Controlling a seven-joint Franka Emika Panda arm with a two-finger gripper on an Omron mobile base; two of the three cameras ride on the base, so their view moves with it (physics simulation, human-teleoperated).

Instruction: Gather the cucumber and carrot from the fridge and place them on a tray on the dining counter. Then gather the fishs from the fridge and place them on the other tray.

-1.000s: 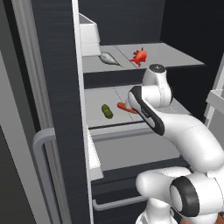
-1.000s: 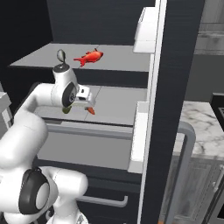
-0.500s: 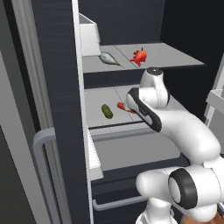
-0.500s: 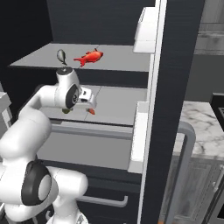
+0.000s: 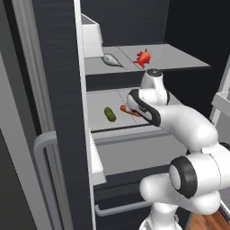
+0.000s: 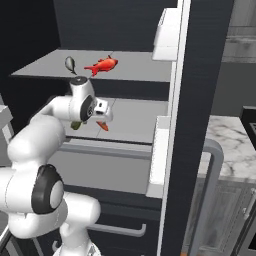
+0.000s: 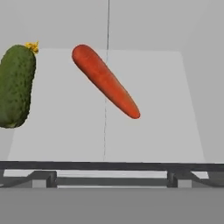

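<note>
Nothing is gathered yet. On the fridge's (image 5: 63,90) middle shelf lie the cucumber (image 7: 16,85) at left and the carrot (image 7: 106,82) right of it; both fish (image 5: 143,57) sit 1 shelf above. The arm reaches into that middle shelf, its fingers spread wide and empty, facing the carrot.

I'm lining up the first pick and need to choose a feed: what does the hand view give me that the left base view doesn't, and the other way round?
Hand view alone: the yellow tip on the cucumber and the whole carrot, lying apart on the shelf.
Left base view alone: the red fish and silver fish on the upper shelf, and the fridge door edge.
Both: cucumber and carrot on the lower shelf.
</note>
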